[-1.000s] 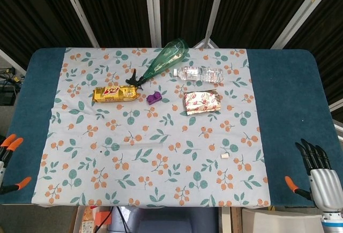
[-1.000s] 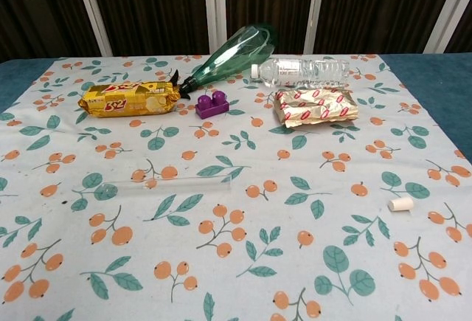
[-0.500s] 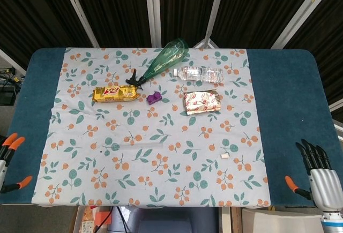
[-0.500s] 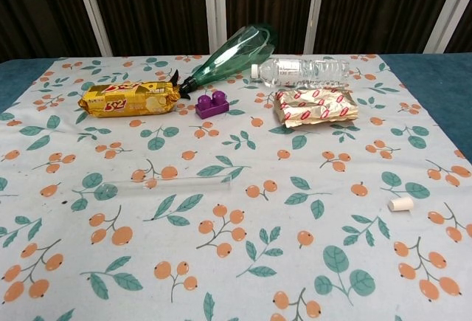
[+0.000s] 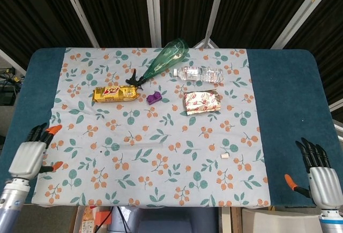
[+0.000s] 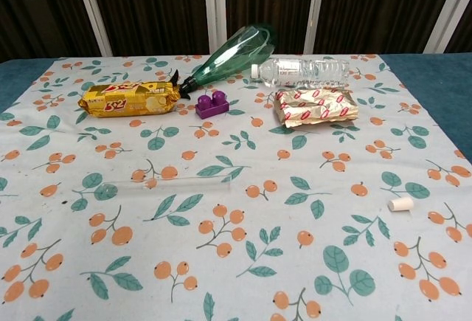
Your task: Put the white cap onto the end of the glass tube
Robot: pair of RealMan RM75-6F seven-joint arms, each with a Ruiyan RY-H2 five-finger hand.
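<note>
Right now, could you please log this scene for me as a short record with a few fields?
glass tube: lying flat on the floral cloth, untouched
white cap: on the cloth, well right of the tube, apart from it
left hand: open, at the table's left edge, holding nothing
right hand: open, at the near right corner, holding nothing
task state: cap not yet on the tube
other items: green bottle, clear bottle, yellow packet, purple block, foil packet
</note>
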